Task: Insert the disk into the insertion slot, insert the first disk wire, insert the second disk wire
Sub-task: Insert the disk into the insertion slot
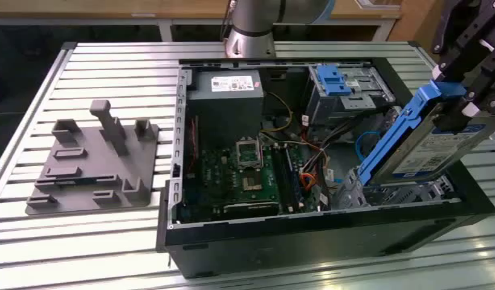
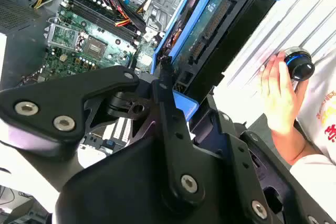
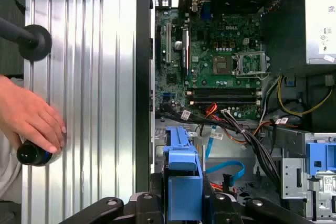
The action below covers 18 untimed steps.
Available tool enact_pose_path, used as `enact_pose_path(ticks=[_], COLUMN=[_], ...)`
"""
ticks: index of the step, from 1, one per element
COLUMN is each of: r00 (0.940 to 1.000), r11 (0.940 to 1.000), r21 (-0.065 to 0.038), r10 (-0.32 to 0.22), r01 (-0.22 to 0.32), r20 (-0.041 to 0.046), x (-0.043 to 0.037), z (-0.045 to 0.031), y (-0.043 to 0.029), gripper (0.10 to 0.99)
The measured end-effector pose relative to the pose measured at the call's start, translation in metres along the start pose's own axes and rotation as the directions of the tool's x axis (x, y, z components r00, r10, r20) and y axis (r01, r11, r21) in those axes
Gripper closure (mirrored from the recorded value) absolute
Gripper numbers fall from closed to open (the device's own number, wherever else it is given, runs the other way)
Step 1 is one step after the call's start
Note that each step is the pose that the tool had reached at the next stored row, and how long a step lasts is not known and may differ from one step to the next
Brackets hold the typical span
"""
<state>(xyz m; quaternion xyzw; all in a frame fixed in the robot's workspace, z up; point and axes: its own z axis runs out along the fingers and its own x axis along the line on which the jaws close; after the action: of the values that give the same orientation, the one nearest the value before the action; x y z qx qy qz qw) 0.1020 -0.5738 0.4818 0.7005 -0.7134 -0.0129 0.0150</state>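
Tool (image 1: 465, 104) grips disk (image 1: 428, 148) (tilted) over insertion slot (image 1: 408, 194) inside computer case (image 1: 312, 232)

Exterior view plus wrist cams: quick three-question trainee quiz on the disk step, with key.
1. True or false: the end effector grips the disk.
2. The disk is: A) flat on the table; B) tilted at the insertion slot; C) lying on the motherboard.
3. Fill in: the second disk wire is coloured ____.
Key: 1 true; 2 B; 3 blue.
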Motion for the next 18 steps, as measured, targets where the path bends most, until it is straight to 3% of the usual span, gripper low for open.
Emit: enact_pose_path(ticks=[14, 15, 18], r00=[1.0, 1.0, 0.9994], r11=[1.0, 1.0, 1.0], r21=[0.0, 0.0, 0.0], r10=[0.0, 0.0, -0.002], r01=[0.0, 0.0, 0.002], r20=[0.0001, 0.0038, 0.0337], x=[0.0, 0.0001, 0.0], z=[0.0, 0.0, 0.0], y=[0.0, 0.0, 0.0001], gripper=[0.725, 0.725, 0.725])
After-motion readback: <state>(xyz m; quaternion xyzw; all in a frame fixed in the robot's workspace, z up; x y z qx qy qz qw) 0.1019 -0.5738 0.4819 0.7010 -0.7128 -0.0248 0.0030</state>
